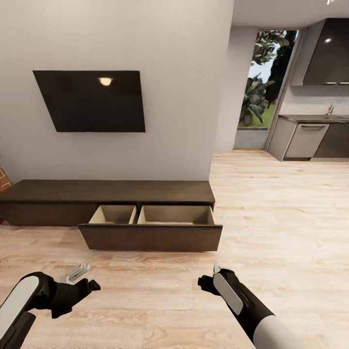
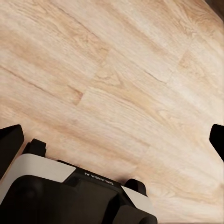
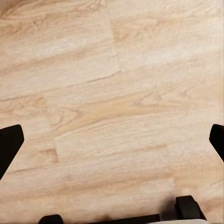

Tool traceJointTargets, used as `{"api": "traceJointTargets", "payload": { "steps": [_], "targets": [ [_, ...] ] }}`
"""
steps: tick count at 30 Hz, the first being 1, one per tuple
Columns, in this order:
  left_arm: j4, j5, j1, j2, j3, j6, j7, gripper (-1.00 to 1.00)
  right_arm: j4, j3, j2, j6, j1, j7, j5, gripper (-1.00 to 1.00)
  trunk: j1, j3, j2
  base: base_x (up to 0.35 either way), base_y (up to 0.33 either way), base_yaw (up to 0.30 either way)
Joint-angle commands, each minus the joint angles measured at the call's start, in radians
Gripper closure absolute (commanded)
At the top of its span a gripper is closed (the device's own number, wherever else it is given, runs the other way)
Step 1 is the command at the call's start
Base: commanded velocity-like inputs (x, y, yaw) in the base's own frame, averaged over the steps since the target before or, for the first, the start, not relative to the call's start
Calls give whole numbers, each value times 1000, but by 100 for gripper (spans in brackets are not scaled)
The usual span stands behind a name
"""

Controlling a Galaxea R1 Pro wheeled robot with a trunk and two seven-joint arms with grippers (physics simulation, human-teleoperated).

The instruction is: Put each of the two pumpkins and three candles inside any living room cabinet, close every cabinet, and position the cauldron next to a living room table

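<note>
The long, low, dark brown cabinet [image 1: 109, 191] stands against the wall under a black screen. Its wide drawer [image 1: 151, 237] is pulled out over the floor, and two pale beige compartments show inside; their bottoms are hidden by the drawer front. My left gripper [image 1: 78, 272] hovers over bare wood floor in front of the drawer's left end. In the left wrist view the left gripper [image 2: 112, 140] is open, fingertips far apart, nothing between them. My right gripper [image 1: 215, 270] is near the drawer's right corner, and the right gripper [image 3: 112, 142] is open too. Pumpkins, candles and cauldron are out of view.
A black wall screen [image 1: 92, 101] hangs above the cabinet. A reddish object [image 1: 4, 178] peeks in at the left edge. Grey kitchen units [image 1: 310, 140] and a glass doorway [image 1: 261, 87] lie at the back right, beyond open wood floor [image 1: 281, 218].
</note>
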Motion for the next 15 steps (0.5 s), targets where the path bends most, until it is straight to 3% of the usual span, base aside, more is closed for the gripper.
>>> {"api": "traceJointTargets", "payload": {
  "steps": [1,15],
  "targets": [
    [-1,9,-1,0,1,5,10,-100,-1,3,-1,1,-1,-10,-10,-100,0,-1,-1,-90,0,0],
    [-1,9,-2,-3,2,5,11,-100,-2,1,-1,-2,-1,-9,-11,-100,53,-45,-99,-12,0,0]
  ]
}}
